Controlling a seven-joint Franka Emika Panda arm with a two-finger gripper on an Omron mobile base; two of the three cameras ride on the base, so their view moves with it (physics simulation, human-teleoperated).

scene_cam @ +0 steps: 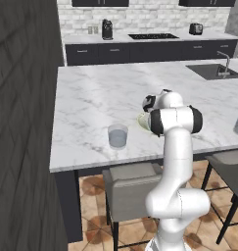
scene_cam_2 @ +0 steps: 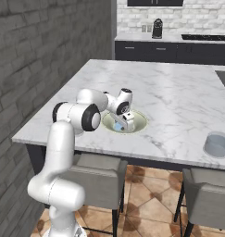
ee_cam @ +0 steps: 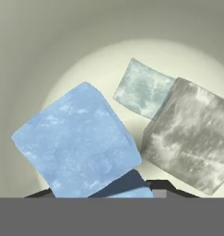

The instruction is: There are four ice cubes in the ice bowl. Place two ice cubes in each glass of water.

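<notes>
My gripper (scene_cam_2: 125, 122) reaches down inside the yellow-green ice bowl (scene_cam_2: 142, 121), which stands near the front edge of the marble island. In the hand view a big pale blue ice cube (ee_cam: 79, 143) lies tilted between the dark fingertips (ee_cam: 175, 186), which stand wide apart. A paler cube (ee_cam: 143, 90) and a greyish cube (ee_cam: 191, 133) rest just beyond it on the whitish bowl floor. One glass of water (scene_cam: 117, 136) stands left of the bowl (scene_cam: 141, 119). The other glass (scene_cam_2: 217, 144) stands far to the right. My arm hides most of the bowl in the left base view.
Grey chairs (scene_cam: 132, 188) are tucked under the island's front edge. A sink with a tap (scene_cam: 219, 71) is set into the far right of the island. A dark brick wall (scene_cam: 22, 122) runs along the left side.
</notes>
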